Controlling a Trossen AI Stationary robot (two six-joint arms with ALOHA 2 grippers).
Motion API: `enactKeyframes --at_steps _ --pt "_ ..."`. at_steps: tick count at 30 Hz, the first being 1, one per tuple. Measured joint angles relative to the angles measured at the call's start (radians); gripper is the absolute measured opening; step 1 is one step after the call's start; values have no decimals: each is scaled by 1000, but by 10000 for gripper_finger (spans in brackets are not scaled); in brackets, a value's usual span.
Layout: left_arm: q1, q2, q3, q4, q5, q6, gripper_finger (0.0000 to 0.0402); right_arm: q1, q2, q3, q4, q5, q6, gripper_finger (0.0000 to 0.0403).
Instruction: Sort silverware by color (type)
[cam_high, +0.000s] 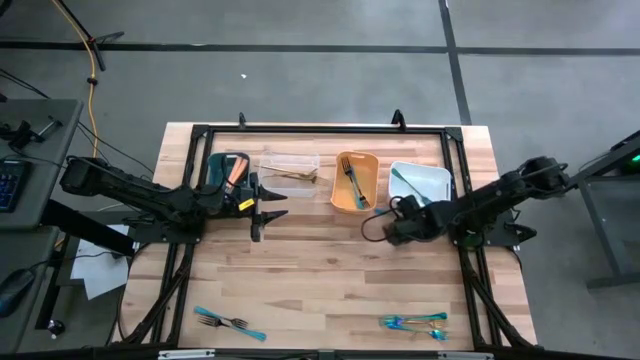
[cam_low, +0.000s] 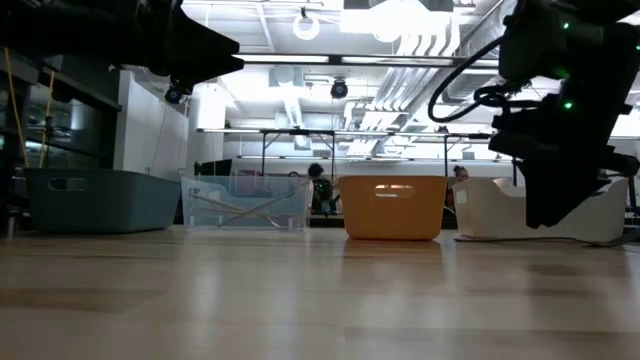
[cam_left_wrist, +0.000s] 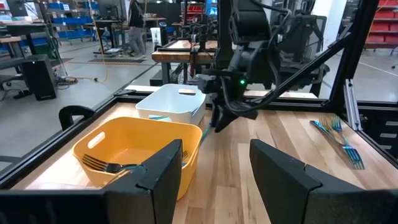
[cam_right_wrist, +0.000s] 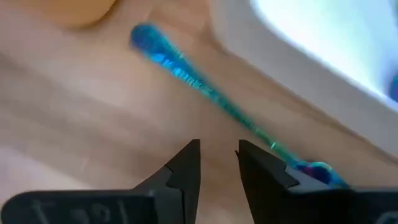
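Pincer first: my right gripper (cam_right_wrist: 217, 163) hangs low over the wood, jaws a narrow gap apart w/ nothing between them. Just beyond its tips a teal utensil (cam_right_wrist: 205, 87) lies flat on the table, running slantwise across the line of the fingers, one end near the orange bin (cam_high: 356, 182), the other by the white bin (cam_high: 420, 180). In the high view the right gripper (cam_high: 400, 222) sits just short of the gap between those two bins.

Handling, my guess: thin, light, stiff, prob. slick plastic or coated metal. It lies flush on the boards, so the tips must go right down to the surface. I'd take it mid-handle, fingers square across it; an end grip would let it swing or flick away. The gap looks wide enough to straddle it, no more.

Farther on, past the utensil: a dark fork (cam_high: 350, 178) in the orange bin, a teal piece (cam_high: 403, 184) in the white bin. Farther still along that row, a clear bin (cam_high: 290, 165) w/ gold pieces (cam_high: 292, 176), then a teal bin (cam_high: 225, 168) w/ orange-handled ones.

Left gripper (cam_high: 262, 205) waits by the teal and clear bins, jaws wide, empty.

Well behind the right gripper, at the table's opposite edge: a teal cluster (cam_high: 412, 322) and two more forks (cam_high: 230, 323), not yet sorted.
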Motion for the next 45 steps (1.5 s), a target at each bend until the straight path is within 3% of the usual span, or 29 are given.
enactKeyframes --at_steps 16,27,45 --pt "0 0 0 0 0 -1 181 -71 10 -5 -26 54 92 103" --pt "0 0 0 0 0 -1 181 -92 111 -5 -9 64 125 103" --pt "0 0 0 0 0 -1 181 49 106 20 41 -34 122 103"
